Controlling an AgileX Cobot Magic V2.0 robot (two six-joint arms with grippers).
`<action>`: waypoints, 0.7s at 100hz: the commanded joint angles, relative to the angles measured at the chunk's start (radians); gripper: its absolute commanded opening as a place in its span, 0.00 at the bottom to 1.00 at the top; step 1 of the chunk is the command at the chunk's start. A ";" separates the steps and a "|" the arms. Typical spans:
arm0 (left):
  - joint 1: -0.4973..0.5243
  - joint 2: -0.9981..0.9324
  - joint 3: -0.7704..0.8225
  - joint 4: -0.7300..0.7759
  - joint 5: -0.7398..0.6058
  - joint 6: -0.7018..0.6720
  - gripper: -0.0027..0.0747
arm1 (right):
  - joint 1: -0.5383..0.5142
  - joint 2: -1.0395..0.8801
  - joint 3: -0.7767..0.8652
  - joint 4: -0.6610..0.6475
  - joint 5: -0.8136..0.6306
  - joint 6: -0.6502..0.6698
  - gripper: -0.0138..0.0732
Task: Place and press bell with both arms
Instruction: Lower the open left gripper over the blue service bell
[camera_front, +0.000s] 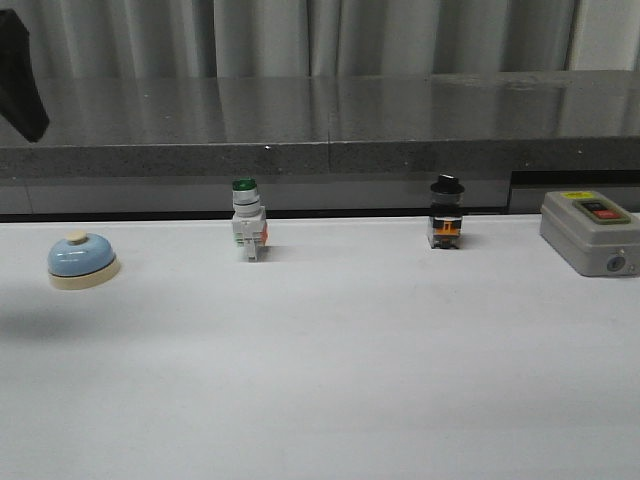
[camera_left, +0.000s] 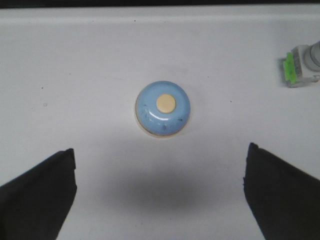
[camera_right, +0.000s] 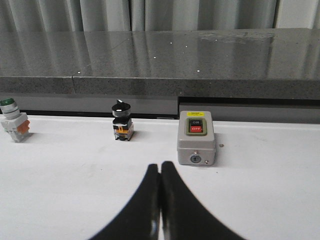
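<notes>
The left claw (camera_left: 160, 195) is hanging spread wide above the table, short of the bell (camera_left: 162, 108) near the worktop's (camera_front: 330, 380) left edge; the right claw (camera_right: 160, 205), pressed together, is sitting well apart.

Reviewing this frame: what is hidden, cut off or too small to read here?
- Front view: left arm cut off by the edge; only one finger of its gripper is in frame.
- Front view: right arm not visible at all.
- Left wrist view: green-capped button cut by the edge.
- Right wrist view: yellow label on the grey switch box too small to read; the bell is absent there.
</notes>
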 joint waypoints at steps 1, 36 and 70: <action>-0.008 0.033 -0.082 -0.014 -0.033 0.004 0.86 | -0.009 -0.018 -0.014 0.005 -0.084 -0.007 0.09; -0.054 0.274 -0.257 0.002 -0.023 0.023 0.86 | -0.009 -0.018 -0.014 0.005 -0.084 -0.007 0.09; -0.063 0.396 -0.295 0.004 -0.017 0.023 0.86 | -0.009 -0.018 -0.014 0.005 -0.084 -0.007 0.09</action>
